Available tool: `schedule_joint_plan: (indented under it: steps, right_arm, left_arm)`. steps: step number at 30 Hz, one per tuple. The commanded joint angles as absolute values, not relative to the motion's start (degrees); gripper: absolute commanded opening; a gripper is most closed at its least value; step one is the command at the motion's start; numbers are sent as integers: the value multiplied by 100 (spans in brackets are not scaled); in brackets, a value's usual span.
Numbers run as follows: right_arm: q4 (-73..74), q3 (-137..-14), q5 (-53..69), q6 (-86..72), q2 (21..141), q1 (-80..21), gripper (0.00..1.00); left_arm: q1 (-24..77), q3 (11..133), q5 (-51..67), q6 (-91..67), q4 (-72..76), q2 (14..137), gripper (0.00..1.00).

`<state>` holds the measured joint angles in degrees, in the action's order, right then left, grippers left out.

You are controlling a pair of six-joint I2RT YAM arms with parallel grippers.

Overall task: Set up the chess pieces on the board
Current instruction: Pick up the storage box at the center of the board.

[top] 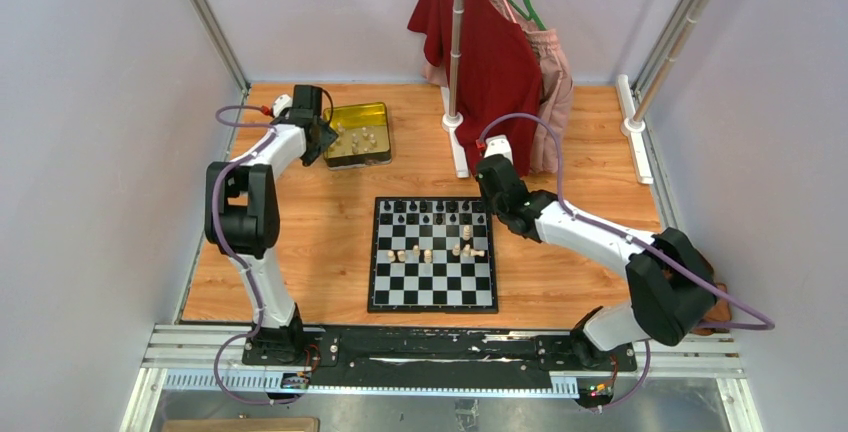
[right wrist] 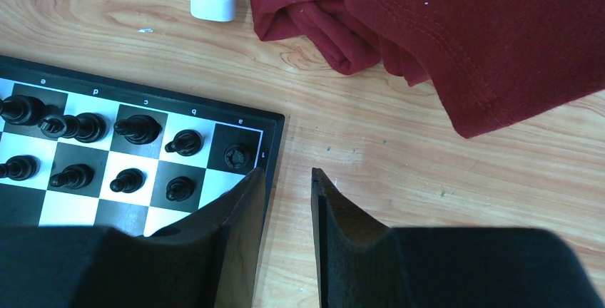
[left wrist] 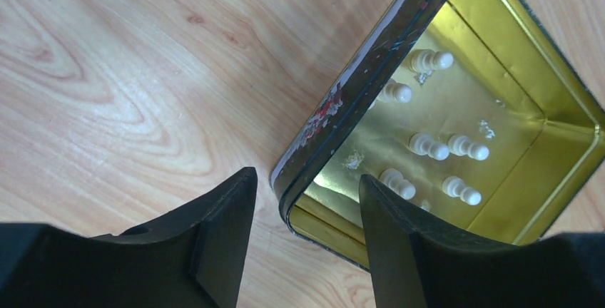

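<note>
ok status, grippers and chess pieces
Left gripper open over corner of yellow-gold tin. Right gripper open, empty, by corner of checkered board. Cream pieces in tin.

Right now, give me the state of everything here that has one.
tin, open, pale pieces inside.
board, laid flat, partly set.
black pieces, upright in the far two rows.
pale pieces on board, scattered mid-board.
left pincer, open, empty, at the tin's edge.
right pincer, open, empty, by the board's corner.
</note>
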<state>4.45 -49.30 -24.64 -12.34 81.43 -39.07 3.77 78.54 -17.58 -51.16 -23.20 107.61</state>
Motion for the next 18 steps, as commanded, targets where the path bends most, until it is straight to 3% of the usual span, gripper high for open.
schedule_joint_plan:
  steps: [1, 10, 13, 18]
  right_arm:
    - [411, -5103, -2394, -1185, 8242, -3799, 35]
    - [401, -5080, -2325, -1256, 8262, -3719, 35]
    - [400, -5065, -2319, -1279, 8262, -3711, 35]
    - [396, -5034, -2320, -1312, 8262, -3701, 34]
  left_arm:
    - [360, 8051, -1723, -4876, -2478, 11036, 59]
    - [365, 8261, -1626, -4649, -2542, 11401, 47]
    - [361, 8300, -1639, -4577, -2556, 11465, 37]
    - [365, 8375, -1732, -4494, -2653, 11530, 33]
